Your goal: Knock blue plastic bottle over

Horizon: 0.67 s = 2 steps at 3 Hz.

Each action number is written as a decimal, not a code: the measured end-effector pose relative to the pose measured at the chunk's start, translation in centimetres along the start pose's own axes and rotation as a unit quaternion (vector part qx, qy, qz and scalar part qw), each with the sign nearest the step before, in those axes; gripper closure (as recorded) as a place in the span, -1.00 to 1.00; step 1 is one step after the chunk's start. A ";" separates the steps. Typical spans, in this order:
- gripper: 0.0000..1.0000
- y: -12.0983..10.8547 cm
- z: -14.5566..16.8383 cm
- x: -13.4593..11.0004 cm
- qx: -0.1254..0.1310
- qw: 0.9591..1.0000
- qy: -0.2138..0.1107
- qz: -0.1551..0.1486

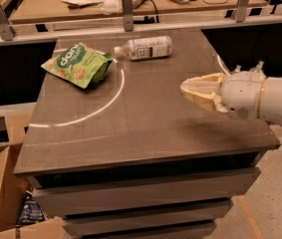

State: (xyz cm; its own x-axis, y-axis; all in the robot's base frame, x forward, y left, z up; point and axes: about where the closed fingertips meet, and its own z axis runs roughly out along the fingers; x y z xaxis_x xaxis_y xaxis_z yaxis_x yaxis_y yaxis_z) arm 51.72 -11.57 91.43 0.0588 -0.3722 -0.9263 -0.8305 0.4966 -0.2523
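Observation:
The blue plastic bottle shows in this view. My gripper (193, 90), cream-coloured on a white arm, hovers over the right part of the dark grey table (130, 128) and points left. It touches nothing. The blue bottle with a wide white label (143, 48) lies on its side at the table's back, far from the gripper.
A green snack bag (76, 64) lies at the back left. Two small clear bottles with pointed tops (258, 65) peek out behind my arm at the right edge. A cardboard box (1, 193) stands on the floor at the left. A railed bench (125, 14) runs behind.

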 end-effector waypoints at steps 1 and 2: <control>1.00 -1.2 -3.0 0.7 0.029 0.999 0.009 0.011; 1.00 -2.0 -6.3 1.5 0.052 0.998 0.020 0.021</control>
State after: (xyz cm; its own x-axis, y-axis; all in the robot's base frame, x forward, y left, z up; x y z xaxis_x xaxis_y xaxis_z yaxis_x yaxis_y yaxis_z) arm 49.99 -18.06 92.36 0.0014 -0.3787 -0.9255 -0.7697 0.5904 -0.2428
